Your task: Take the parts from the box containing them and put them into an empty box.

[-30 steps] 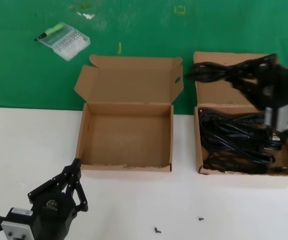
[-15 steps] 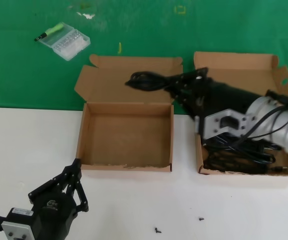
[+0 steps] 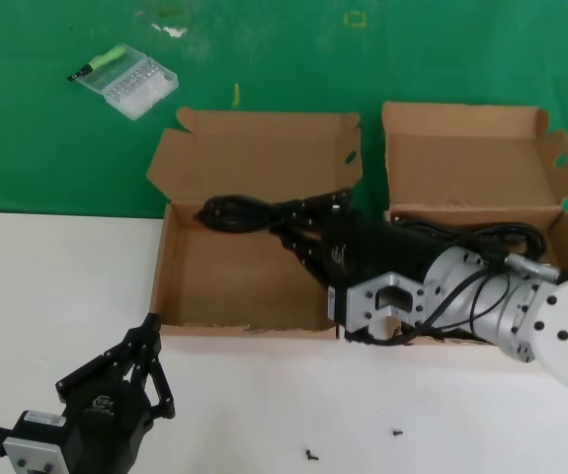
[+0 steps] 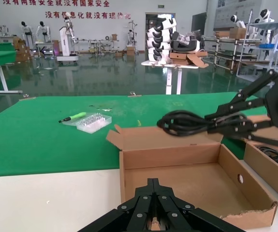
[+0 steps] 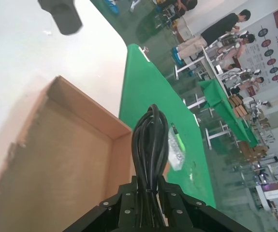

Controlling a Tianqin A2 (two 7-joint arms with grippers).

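The right gripper (image 3: 298, 219) sits at the centre of the head view, reaching from the lower right across the near-right corner of the empty box (image 3: 249, 301), with its jaws clamped on a bundled black power cord (image 3: 239, 212). The cord's looped end projects toward the left of the frame, above the rear part of the empty box's floor and just in front of its hinged lid (image 3: 259, 148). In the left wrist view the same power cord (image 4: 189, 123) is seen held clear above the box interior (image 4: 187, 181), not touching the floor. In the right wrist view the cord (image 5: 150, 145) runs straight out from between the fingers (image 5: 124, 203). The box containing the remaining cords (image 3: 560, 232) stands at the right of the head view, largely hidden behind the right arm; a few black cables (image 3: 506, 237) show along its rear wall. The left gripper (image 3: 140, 360) is parked at the lower left of the head view on the white table (image 3: 56, 286), its jaws drawn narrow and holding nothing. A clear plastic case (image 3: 130, 84) lies on the green mat (image 3: 46, 148) at upper left. Two small black screws (image 3: 353, 444) lie on the table at bottom centre.
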